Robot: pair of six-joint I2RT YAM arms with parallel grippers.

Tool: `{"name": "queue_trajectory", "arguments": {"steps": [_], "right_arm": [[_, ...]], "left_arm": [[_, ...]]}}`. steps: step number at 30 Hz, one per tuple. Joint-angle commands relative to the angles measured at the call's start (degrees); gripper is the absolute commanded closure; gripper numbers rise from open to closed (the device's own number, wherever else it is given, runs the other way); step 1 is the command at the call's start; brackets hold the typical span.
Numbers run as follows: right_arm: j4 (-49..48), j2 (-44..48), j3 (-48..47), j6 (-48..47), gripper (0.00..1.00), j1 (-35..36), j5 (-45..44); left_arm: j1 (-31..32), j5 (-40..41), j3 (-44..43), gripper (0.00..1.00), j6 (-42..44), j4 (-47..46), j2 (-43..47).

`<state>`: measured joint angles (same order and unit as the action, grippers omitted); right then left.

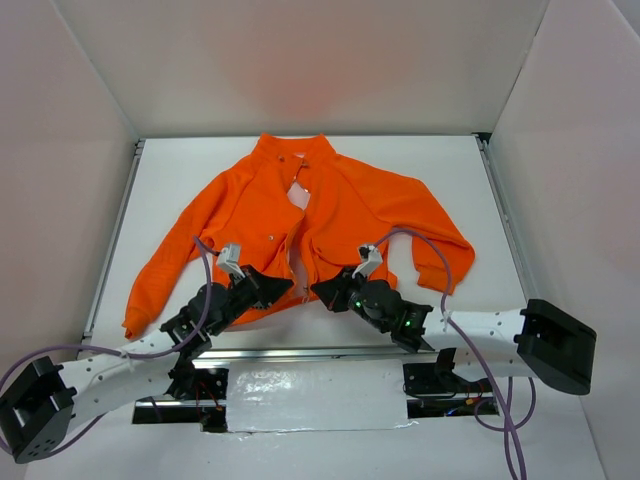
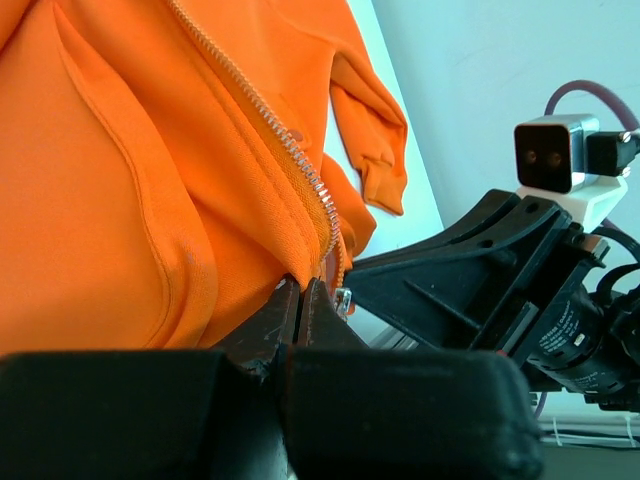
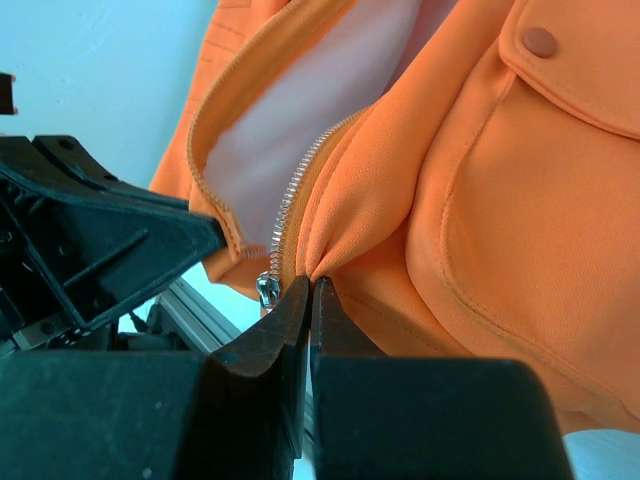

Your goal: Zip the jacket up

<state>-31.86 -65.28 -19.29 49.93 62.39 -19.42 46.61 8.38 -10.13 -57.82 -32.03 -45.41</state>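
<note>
At the near edge of the bench, the left gripper [image 1: 284, 286] and the right gripper [image 1: 319, 290] meet tip to tip at the bottom hem of the jacket [image 1: 345, 205]. In the left wrist view, the left gripper [image 2: 300, 291] has its jaws closed on a fold of orange cloth at the foot of the zipper [image 2: 268, 117]. In the right wrist view, the right gripper [image 3: 311, 287] is pinched on the hem just beside the metal slider [image 3: 267, 290]. The jacket lies flat on the bench [image 1: 455, 165], front up. Its front gapes higher up, showing pale lining [image 3: 300, 110] beside a snap pocket [image 3: 560, 70]. The collar [image 1: 295, 150] points to the far edge.
</note>
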Motion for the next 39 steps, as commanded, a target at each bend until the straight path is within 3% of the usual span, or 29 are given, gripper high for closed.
{"name": "queue_trajectory", "arguments": {"steps": [1, 20, 39], "right_arm": [[1.0, -0.7, -2.5, 0.5, 1.00, 0.6, -2.8], [0.9, -3.8, -4.4, 0.3, 1.00, 0.6, -1.9], [0.7, -3.5, -4.6, 0.2, 1.00, 0.6, -1.9]], "left_arm": [[0.5, -1.7, -0.1, 1.00, -2.6, -1.7, 1.4], [0.5, -4.2, 0.4, 1.00, -3.5, -5.0, -1.7], [0.6, -3.7, -0.5, 1.00, -2.5, -1.9, -1.6]]}}
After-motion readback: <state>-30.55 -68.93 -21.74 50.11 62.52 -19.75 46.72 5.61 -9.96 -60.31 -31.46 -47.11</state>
